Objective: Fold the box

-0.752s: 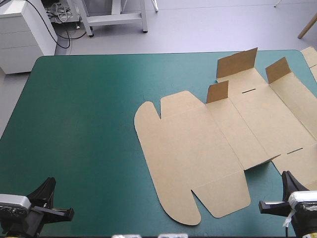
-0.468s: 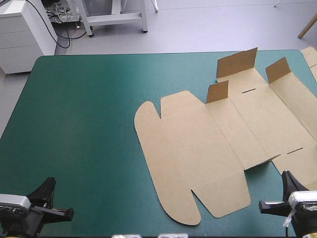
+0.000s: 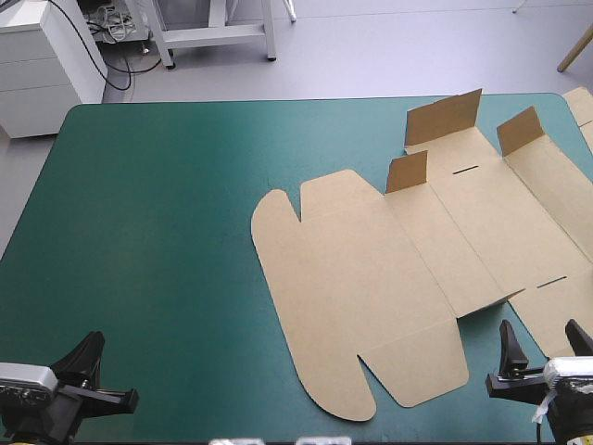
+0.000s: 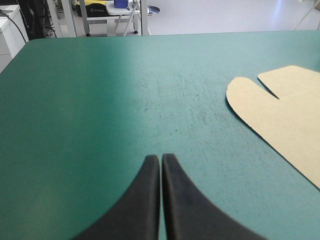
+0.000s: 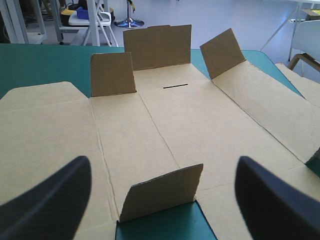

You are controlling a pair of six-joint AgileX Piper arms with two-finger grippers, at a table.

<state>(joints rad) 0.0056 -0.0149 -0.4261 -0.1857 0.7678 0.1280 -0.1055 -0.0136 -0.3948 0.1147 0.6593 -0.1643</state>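
Note:
The brown box (image 3: 408, 269) lies as a flat cut sheet on the right half of the teal-green table, its rounded lid flaps toward the middle. Three small flaps stand raised at its far side (image 3: 443, 116) and one near my right gripper (image 5: 160, 192). My right gripper (image 3: 542, 338) hovers at the sheet's near right edge, open, its black fingers (image 5: 50, 200) on either side of that near flap and nothing between them. My left gripper (image 4: 161, 160) is shut over bare cover at the near left corner (image 3: 91, 348), well away from the box (image 4: 280, 115).
Another piece of brown board (image 3: 582, 107) shows at the table's far right corner. The box's sheet runs out to the table's right edge. The teal-green cover (image 3: 157, 213) stretches across the left half between my left gripper and the sheet.
My right gripper has opened: earlier its fingers stood together as one point, now they stand wide apart. The box and the left arm have not moved.

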